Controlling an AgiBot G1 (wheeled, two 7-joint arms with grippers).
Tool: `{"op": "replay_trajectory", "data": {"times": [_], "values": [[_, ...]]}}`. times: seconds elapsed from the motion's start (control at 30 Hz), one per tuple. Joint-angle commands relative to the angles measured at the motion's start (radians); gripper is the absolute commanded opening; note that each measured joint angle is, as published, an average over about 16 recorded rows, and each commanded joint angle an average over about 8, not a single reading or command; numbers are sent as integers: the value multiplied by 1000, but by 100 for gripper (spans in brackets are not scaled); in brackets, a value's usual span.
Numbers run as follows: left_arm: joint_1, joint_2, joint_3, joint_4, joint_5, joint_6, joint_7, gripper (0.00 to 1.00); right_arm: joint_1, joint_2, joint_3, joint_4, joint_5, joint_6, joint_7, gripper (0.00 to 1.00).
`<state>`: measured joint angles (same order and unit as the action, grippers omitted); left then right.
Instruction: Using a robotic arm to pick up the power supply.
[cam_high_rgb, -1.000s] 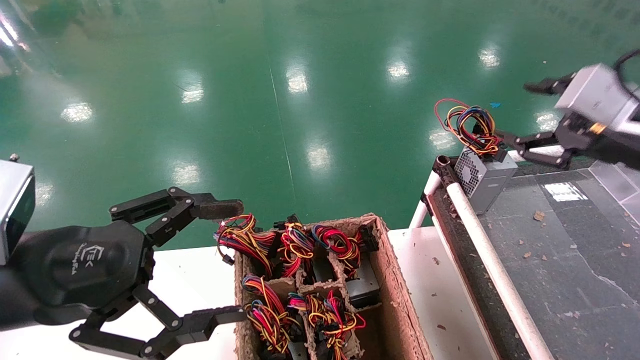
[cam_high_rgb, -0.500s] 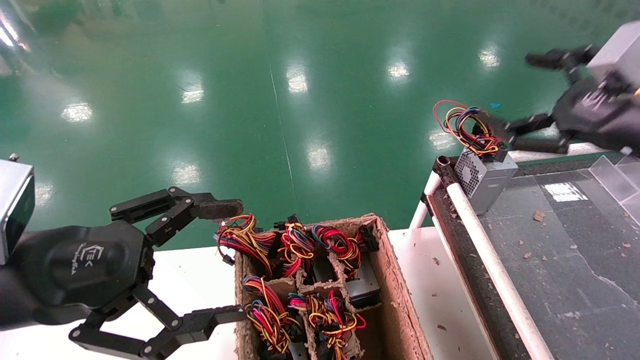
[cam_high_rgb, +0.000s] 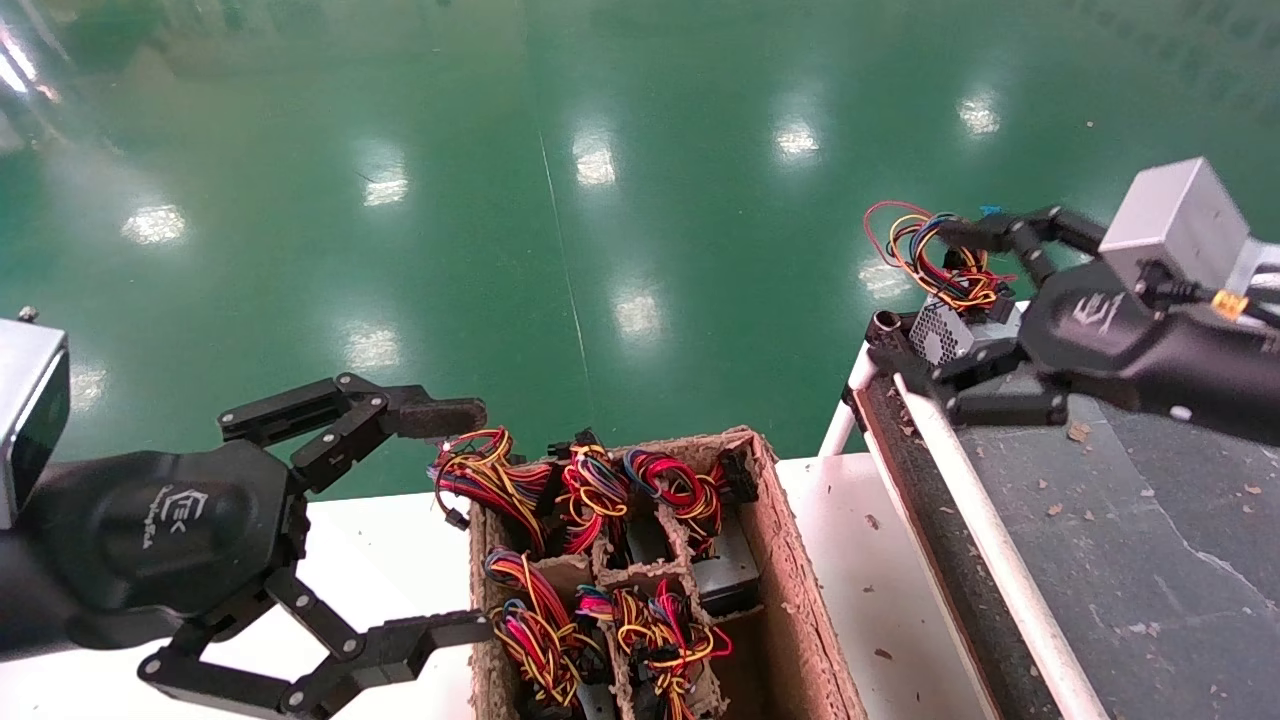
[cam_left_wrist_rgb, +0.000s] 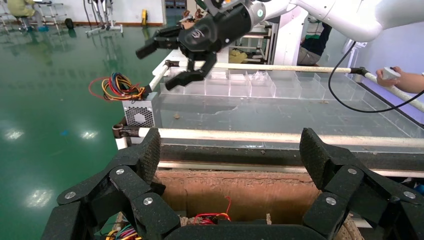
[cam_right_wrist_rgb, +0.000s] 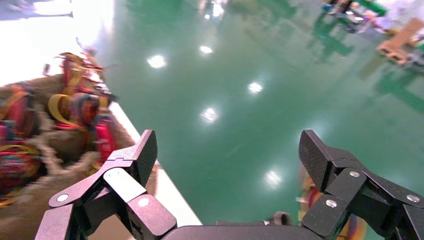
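right gripper released, over power supply | white logo unreadable | left gripper released

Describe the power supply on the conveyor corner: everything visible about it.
The power supply is a small grey metal box with a perforated fan grille facing outward, standing at the corner of the dark conveyor. A looped bundle of red, yellow, blue and black wires rises from its top. The right pincer, open, is spread above it in the head view.
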<state>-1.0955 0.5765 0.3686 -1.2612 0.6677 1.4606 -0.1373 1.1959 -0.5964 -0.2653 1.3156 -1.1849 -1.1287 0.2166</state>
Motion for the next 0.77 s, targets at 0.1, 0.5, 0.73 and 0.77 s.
{"op": "replay_trajectory", "data": {"times": [0.1,0.5,0.73,0.77], "values": [[0,0,0,0,0,0,0,100,-14,-2,-2,-4,51,-41,-3,100],[0,0,0,0,0,0,0,100,-55,-7,-6,-14,205,-165,-13,100],[0,0,0,0,0,0,0,100,-75,-9,-9,-19,282,-228,-18,100],[0,0,0,0,0,0,0,100,-77,-9,-9,-20,288,-233,-18,100]]}}
